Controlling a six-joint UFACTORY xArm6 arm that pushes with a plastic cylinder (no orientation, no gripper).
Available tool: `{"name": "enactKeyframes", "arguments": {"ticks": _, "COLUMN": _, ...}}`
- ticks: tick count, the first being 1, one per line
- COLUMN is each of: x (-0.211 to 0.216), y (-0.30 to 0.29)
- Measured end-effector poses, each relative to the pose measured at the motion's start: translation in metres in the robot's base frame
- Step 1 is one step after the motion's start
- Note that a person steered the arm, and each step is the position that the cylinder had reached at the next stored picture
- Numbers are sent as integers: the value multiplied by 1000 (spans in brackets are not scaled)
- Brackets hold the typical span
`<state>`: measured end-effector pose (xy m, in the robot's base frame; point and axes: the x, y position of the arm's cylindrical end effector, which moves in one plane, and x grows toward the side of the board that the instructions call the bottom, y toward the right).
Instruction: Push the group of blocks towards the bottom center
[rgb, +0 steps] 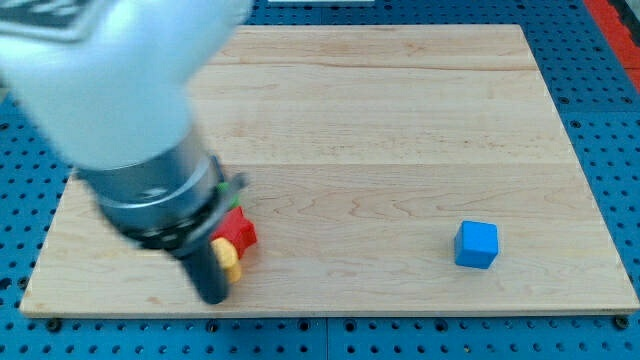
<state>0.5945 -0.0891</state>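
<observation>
A small group of blocks sits near the board's bottom left, partly hidden by my arm: a red block (240, 230), a yellow block (228, 258) just below it, and a sliver of a green block (236, 184) above. Their shapes cannot be made out. The dark rod comes down over the group, and my tip (213, 296) rests at the lower left of the yellow block, touching or nearly touching it. A blue cube (476, 244) stands alone at the bottom right, far from the tip.
The wooden board (400, 120) lies on a blue perforated table. My large white and grey arm body (120, 90) fills the view's upper left and hides that part of the board. The board's bottom edge (330, 312) is close below the group.
</observation>
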Motion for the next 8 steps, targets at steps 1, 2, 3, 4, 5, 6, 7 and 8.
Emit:
{"name": "enactKeyframes", "arguments": {"ticks": 1, "x": -18, "y": 1}}
{"name": "enactKeyframes", "arguments": {"ticks": 2, "x": 9, "y": -32}}
{"name": "enactKeyframes", "arguments": {"ticks": 3, "x": -16, "y": -147}}
{"name": "enactKeyframes", "arguments": {"ticks": 4, "x": -57, "y": -215}}
{"name": "enactKeyframes", "arguments": {"ticks": 5, "x": -114, "y": -204}}
{"name": "enactKeyframes", "arguments": {"ticks": 6, "x": -135, "y": -183}}
{"name": "enactKeyframes", "arguments": {"ticks": 7, "x": -122, "y": -119}}
{"name": "enactKeyframes", "arguments": {"ticks": 8, "x": -97, "y": -80}}
